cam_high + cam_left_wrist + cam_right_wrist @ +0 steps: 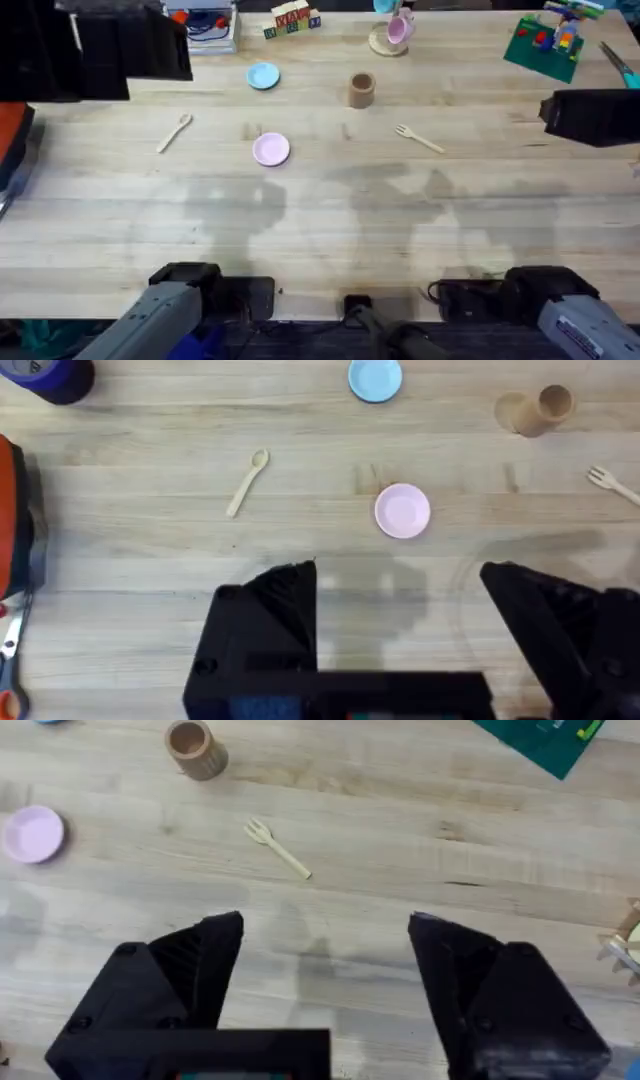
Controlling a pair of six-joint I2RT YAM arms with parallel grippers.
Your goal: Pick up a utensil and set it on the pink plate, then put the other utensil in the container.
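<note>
Lying flat on the wooden table (330,220), the pink plate (271,149) serves as the reference for everything else. Well to the left of the plate, the utensil (174,132) with the rounded spoon-like end rests on the bare wood, its bowl end pointing away from the arms' bases and its handle angled back toward them; it touches nothing. To the right of the plate, about as far off on that side, the other utensil (418,138), the pronged fork, lies on the table with its prongs toward the plate and its handle slanting away to the right. Beyond the plate and to its right stands the container (361,90), upright with its open mouth facing up, nearer to the fork than to the spoon. Straight beyond the plate sits a light blue plate (263,76), apart from it. Farther still, past the container, a pink mug (399,30) hangs on a rack at the far edge of the table. From the left wrist view, the left gripper (398,605) hangs above the wood just short of the plate, its black fingers spread wide with nothing between them. From the right wrist view, the right gripper (325,960) is likewise spread wide and holds nothing, with the fork a little beyond it.
</note>
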